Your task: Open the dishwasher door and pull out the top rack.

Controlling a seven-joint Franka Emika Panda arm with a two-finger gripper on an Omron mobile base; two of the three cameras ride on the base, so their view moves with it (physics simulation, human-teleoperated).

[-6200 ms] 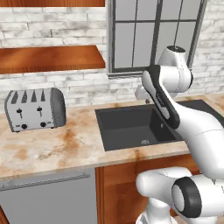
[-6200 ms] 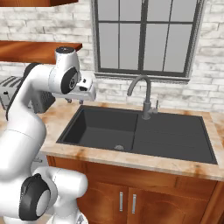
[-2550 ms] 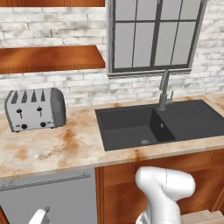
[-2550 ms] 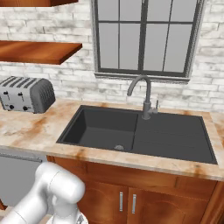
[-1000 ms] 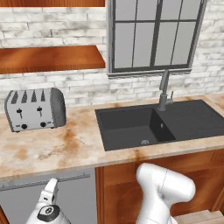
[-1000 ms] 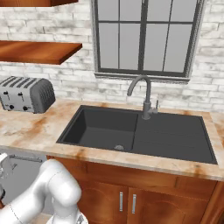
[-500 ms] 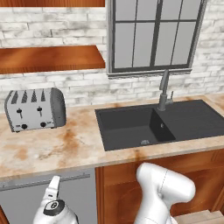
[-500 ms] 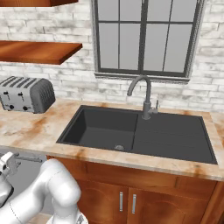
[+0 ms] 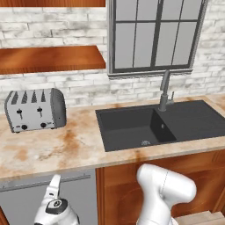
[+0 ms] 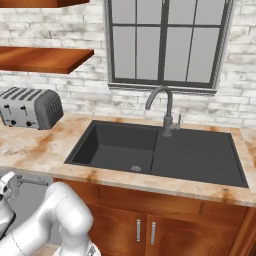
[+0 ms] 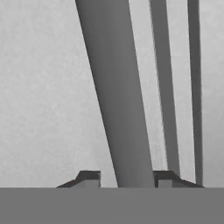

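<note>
The dishwasher door [image 9: 22,204] is a grey panel under the counter at lower left, and it stands closed. Its bar handle [image 9: 74,179] runs along the top of the panel. My gripper [image 9: 54,181] reaches up to this bar from below. In the hand view the handle [image 11: 118,96] passes between my two dark fingertips [image 11: 89,177], which press close on either side of it. In the right base view my gripper [image 10: 7,183] sits at the left edge, beside the handle [image 10: 31,181]. The top rack is hidden behind the closed door.
A silver toaster [image 9: 34,110] stands on the marble counter [image 9: 52,149] above the dishwasher. The dark sink [image 9: 132,127] with its faucet [image 9: 165,90] lies to the right. Brown cabinet doors [image 10: 145,225] fill the space under the sink. A wooden shelf [image 9: 52,59] hangs on the brick wall.
My gripper has risen the last bit to the bar handle, and its jaws have narrowed around the bar. The door has not moved.
</note>
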